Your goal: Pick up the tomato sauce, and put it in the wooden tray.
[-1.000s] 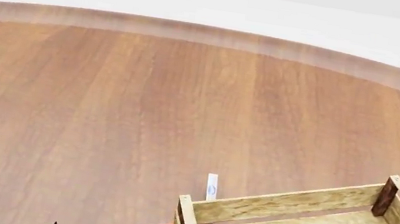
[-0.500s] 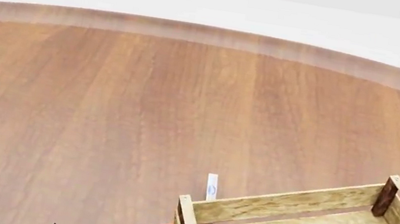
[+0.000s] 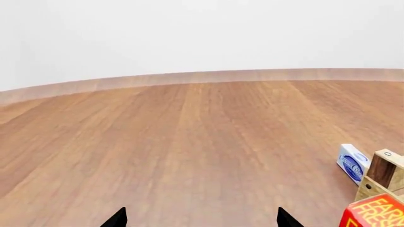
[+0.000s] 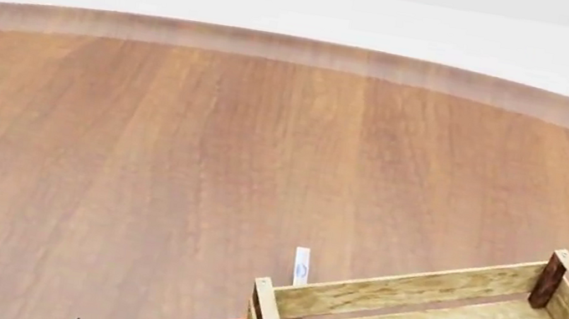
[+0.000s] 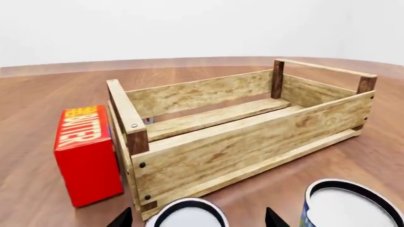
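Brown wooden tabletop (image 4: 206, 156) is seen unchanged over the last second, so no progress is judged. The right gripper (image 5: 197, 218) is held spread wide over a silver-topped can, presumably the tomato sauce (image 5: 188, 213) (label hidden), just beside the pale slatted wooden tray (image 5: 252, 142). The left gripper (image 3: 202, 220), at the head view's lower left, is held wide apart and empty.

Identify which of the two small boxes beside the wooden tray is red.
The box lettered BUTTER, standing at the wooden tray's short end. The other box, by a long side, is blue and white.
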